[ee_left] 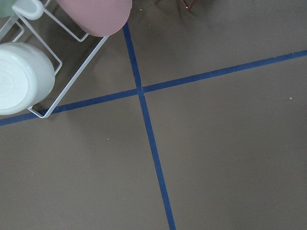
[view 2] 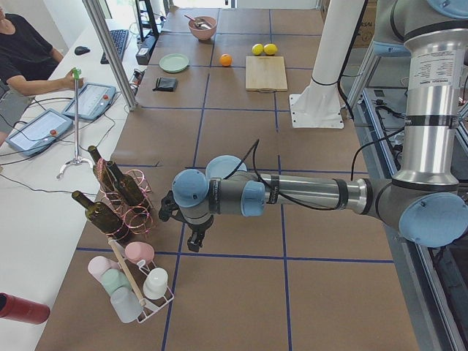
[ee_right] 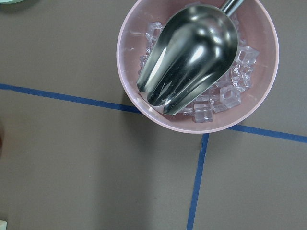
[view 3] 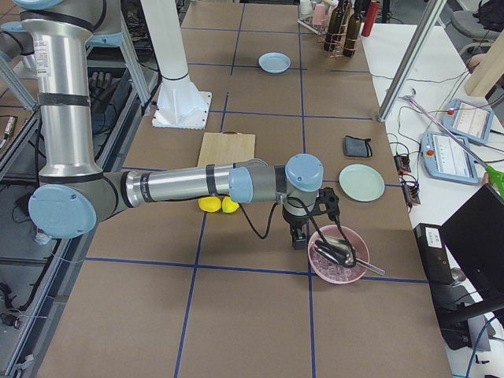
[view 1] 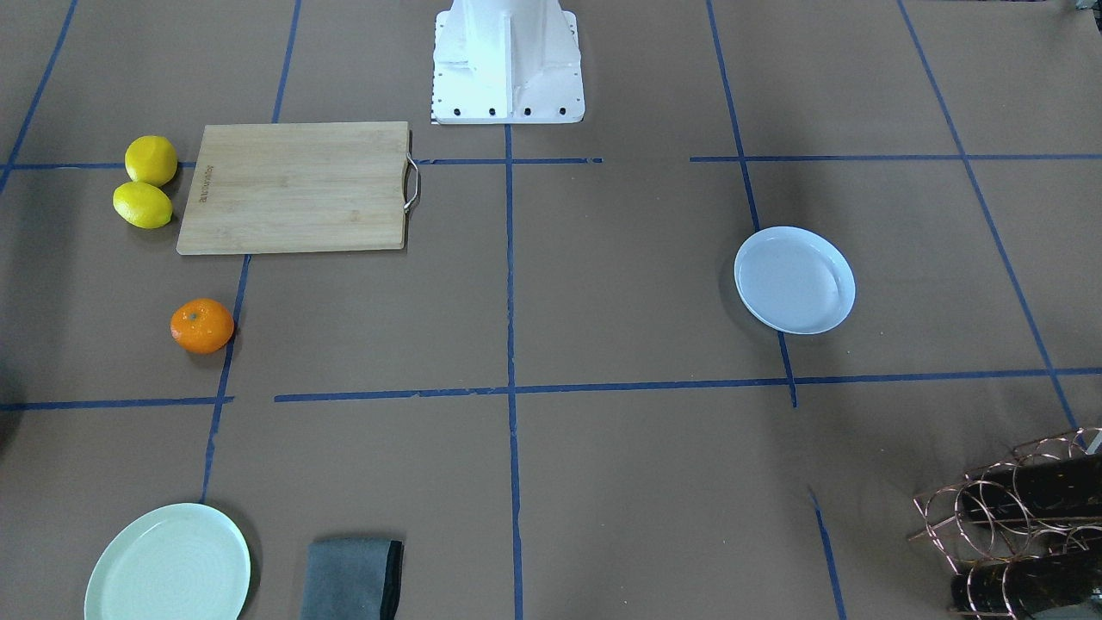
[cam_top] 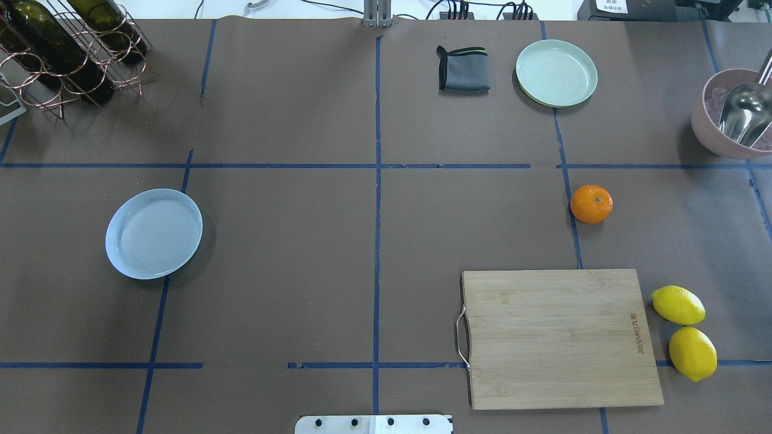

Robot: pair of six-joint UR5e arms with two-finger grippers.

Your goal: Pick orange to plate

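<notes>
The orange [cam_top: 591,204] lies alone on the brown table, beyond the cutting board on the robot's right half; the front view shows the orange [view 1: 201,325] too. The bluish-white plate [cam_top: 154,233] sits empty on the left half, far from the fruit. Neither gripper appears in the overhead or front view. My left gripper [view 2: 194,238] hangs high beside the wine rack, just past the plate [view 2: 219,165]. My right gripper [view 3: 299,236] hovers next to a pink bowl. Both are open. Both wrist views show no fingers.
A wooden cutting board [cam_top: 561,337] lies near two lemons [cam_top: 678,305]. A pale green plate [cam_top: 556,72] and grey cloth [cam_top: 464,69] sit at the far edge. The pink bowl [ee_right: 129,81] holds ice and a metal scoop. A bottle rack [cam_top: 60,54] and cup rack [ee_left: 48,103] stand at the left end.
</notes>
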